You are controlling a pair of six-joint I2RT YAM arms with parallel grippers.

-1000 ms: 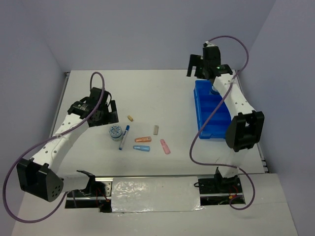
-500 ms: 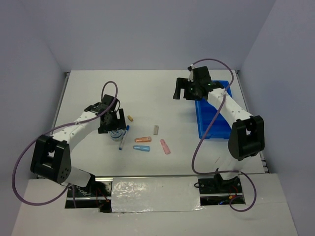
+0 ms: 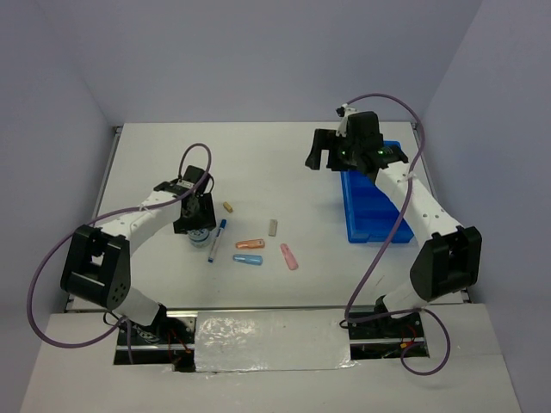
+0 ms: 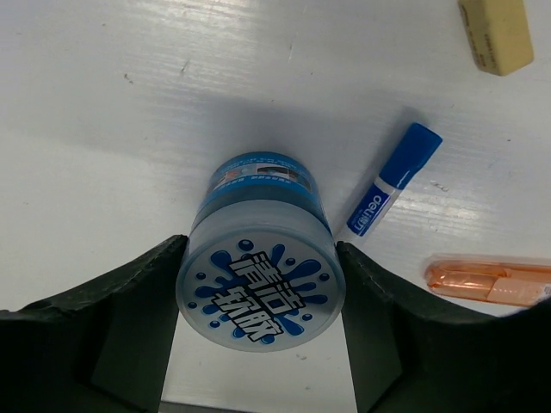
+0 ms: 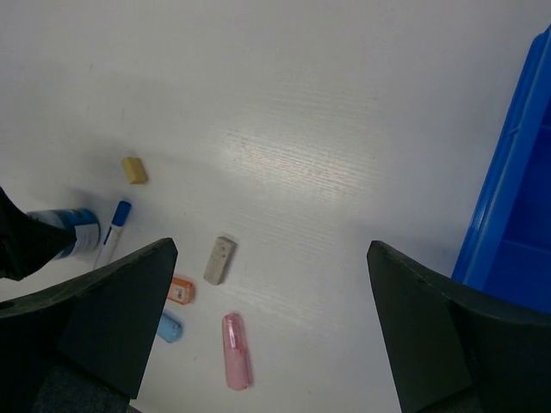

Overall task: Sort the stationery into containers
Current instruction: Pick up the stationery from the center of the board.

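Note:
My left gripper [image 3: 197,224] is shut on a round blue-white patterned jar [image 4: 260,284] that stands on the table [image 3: 284,172]; a finger presses each side. A white pen with a blue cap [image 4: 394,179] lies just right of it. Orange [image 3: 250,244], blue [image 3: 248,259] and pink [image 3: 288,256] capsule pieces, a tan stub [image 3: 228,206] and a grey stub [image 3: 274,227] lie mid-table. My right gripper [image 5: 269,258] is open and empty, held above the table left of the blue compartment tray [image 3: 372,202]. I see only one jar.
The tray's edge shows at the right of the right wrist view [image 5: 516,215]. The left arm's purple cable [image 3: 191,159] loops above its wrist. The table's back edge meets the wall.
My left gripper has moved down over the jar and closed round it. My right gripper has stayed left of the tray's far end, moving a little to the left and toward the front.

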